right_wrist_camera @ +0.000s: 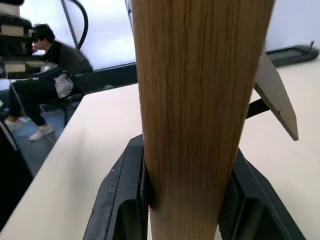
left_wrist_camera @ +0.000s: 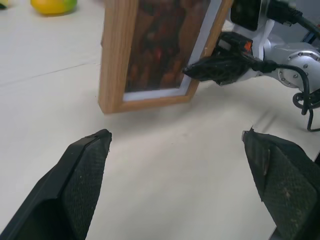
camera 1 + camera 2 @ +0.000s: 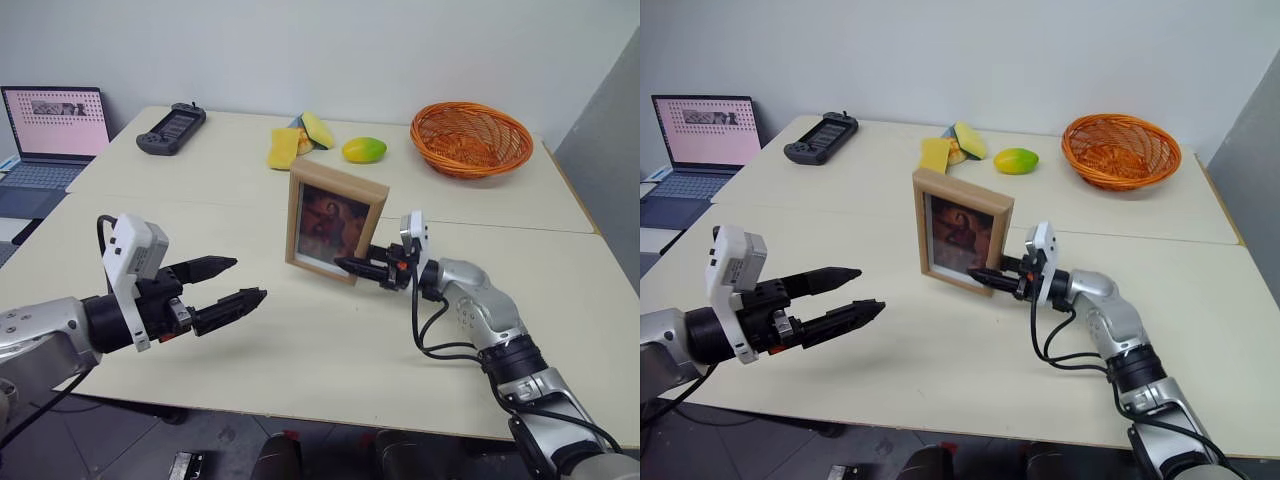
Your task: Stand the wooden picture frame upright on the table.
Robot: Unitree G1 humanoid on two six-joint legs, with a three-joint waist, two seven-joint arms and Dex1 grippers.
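The right pincer (image 3: 350,266) is clamped on the lower right edge of the small light-wood picture frame (image 3: 334,222), which is held roughly upright, long axis near vertical, above the pale cream worktop (image 3: 330,350), stand flap (image 1: 276,97) folded out behind. The left pincer (image 3: 238,283) gapes wide and empty, well apart.

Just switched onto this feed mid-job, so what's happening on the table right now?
The right gripper is clamped on the side edge of the wooden picture frame, which is held roughly upright above the table with its picture facing the robot and its stand flap folded out behind. The left gripper hangs open beside it, holding nothing. A mango, a basket, a handheld controller and a laptop sit further back.
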